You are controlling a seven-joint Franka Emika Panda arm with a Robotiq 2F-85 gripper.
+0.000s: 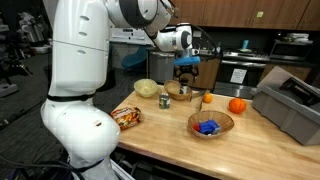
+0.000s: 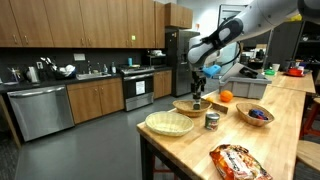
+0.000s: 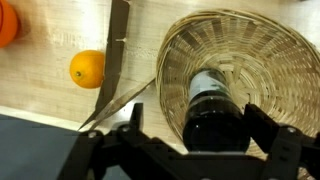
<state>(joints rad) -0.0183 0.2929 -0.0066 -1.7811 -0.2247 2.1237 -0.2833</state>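
— gripper (image 1: 186, 74), what's it doing?
— jaws spread wide, holding nothing. in the wrist view its fingers (image 3: 132, 128) stand on either side of the dark bottle (image 3: 210, 110). there's a clear gap on the left; on the right i cannot tell whether the finger touches.
— and where's the bottle?
— standing inside the wicker basket (image 3: 250, 45), near its middle. in both exterior views the gripper hangs right above the basket.
— run me along the table (image 1: 170, 132) from the left, everything against the basket.
— well left of the basket, a chip bag (image 1: 127, 116) by the table's front edge. closer in, a pale bowl (image 1: 146, 88), then a can (image 1: 165, 100) just beside the basket's left rim. next, the basket itself with the bottle. just right of it, a small orange (image 1: 207, 97), and further right a larger orange fruit (image 1: 237, 105). in front and to the right of the basket, a brown bowl (image 1: 211, 134) with something blue (image 1: 208, 127) in it. well right of the basket, a grey bin (image 1: 290, 105).
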